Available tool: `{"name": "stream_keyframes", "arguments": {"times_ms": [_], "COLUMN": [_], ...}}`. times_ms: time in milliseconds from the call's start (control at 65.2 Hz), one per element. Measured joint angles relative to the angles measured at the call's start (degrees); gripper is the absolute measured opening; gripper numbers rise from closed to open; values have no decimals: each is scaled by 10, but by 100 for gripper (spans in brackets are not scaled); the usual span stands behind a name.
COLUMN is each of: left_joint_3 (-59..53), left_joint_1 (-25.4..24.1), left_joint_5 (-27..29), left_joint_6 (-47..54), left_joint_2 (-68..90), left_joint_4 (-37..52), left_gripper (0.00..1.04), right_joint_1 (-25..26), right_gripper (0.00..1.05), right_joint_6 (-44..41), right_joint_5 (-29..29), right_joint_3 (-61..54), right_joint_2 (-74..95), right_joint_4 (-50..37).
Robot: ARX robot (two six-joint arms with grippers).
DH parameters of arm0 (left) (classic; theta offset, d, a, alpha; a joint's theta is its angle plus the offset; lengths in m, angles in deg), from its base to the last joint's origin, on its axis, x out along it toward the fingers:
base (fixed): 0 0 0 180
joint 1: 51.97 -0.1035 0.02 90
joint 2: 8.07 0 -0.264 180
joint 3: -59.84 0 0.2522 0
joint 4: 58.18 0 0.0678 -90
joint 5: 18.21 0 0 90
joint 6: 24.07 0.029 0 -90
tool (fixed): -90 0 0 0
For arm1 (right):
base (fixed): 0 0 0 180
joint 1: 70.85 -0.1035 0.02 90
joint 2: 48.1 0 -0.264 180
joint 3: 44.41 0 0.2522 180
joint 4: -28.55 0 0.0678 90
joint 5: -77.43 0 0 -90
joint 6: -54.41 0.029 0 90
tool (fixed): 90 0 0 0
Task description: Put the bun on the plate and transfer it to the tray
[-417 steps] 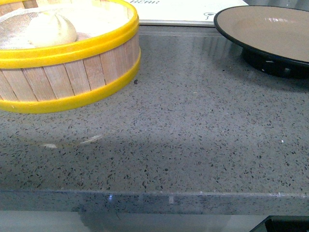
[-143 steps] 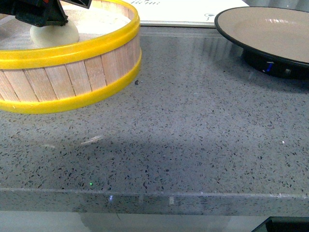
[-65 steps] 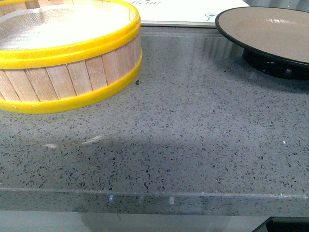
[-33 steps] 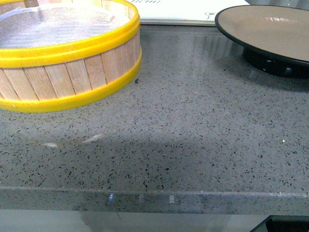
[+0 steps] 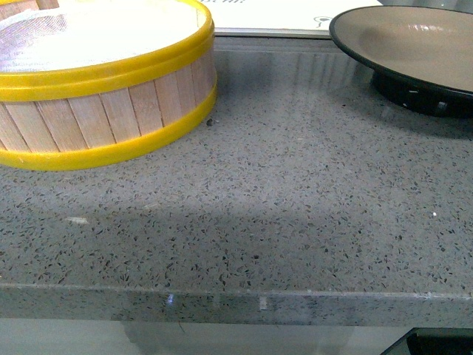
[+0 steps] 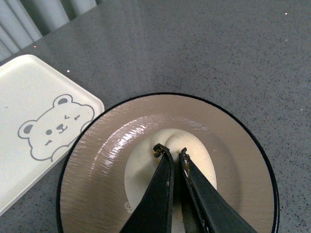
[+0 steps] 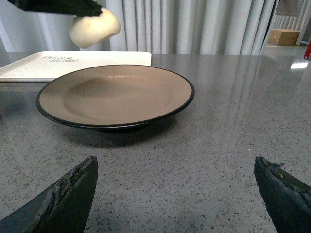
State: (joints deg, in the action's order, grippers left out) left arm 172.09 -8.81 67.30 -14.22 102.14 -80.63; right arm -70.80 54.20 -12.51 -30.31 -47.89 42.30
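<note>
Front view: the steamer basket (image 5: 103, 89) on the counter (image 5: 295, 207) shows no bun, and neither arm is in sight.

Left wrist view: the left claw (image 6: 170, 152) pinches the bun (image 6: 141, 167) over the plate (image 6: 92, 165), beside the tray (image 6: 29, 92).

Right wrist view: the bun hangs high above the plate, and the right claw (image 7: 175, 165) gapes, holding nothing. If it is dropped from that height, the bun may bounce or roll off the rim.

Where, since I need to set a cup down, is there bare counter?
The widest free patch is the grey counter between the steamer basket, the plate and the near edge. It is crowded at the back, where the tray lies close behind basket and plate, and over the plate, where the left gripper holds the bun.
</note>
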Motion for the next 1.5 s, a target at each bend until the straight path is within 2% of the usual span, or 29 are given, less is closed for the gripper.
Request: {"name": "stream_keyframes", "arguments": {"times_ms": [383, 782, 951, 1135, 1503], "left_joint_3": [-10, -7, -3, -3, -1], "left_joint_1": [19, 46, 48, 49, 44], "left_joint_5": [37, 110, 119, 118, 72], "left_joint_6": [10, 25, 25, 19, -43], "left_joint_2": [48, 95, 102, 102, 54], "left_joint_4": [28, 46, 49, 46, 45], "left_gripper": [4, 4, 4, 29, 86], "right_joint_1": [0, 0, 0, 0, 0], "right_gripper": [96, 96, 96, 96, 96], "right_joint_6": [0, 0, 0, 0, 0], "right_joint_5": [0, 0, 0, 0, 0], "right_joint_3": [0, 0, 0, 0, 0], "right_joint_2": [0, 0, 0, 0, 0], "right_joint_4": [0, 0, 0, 0, 0]}}
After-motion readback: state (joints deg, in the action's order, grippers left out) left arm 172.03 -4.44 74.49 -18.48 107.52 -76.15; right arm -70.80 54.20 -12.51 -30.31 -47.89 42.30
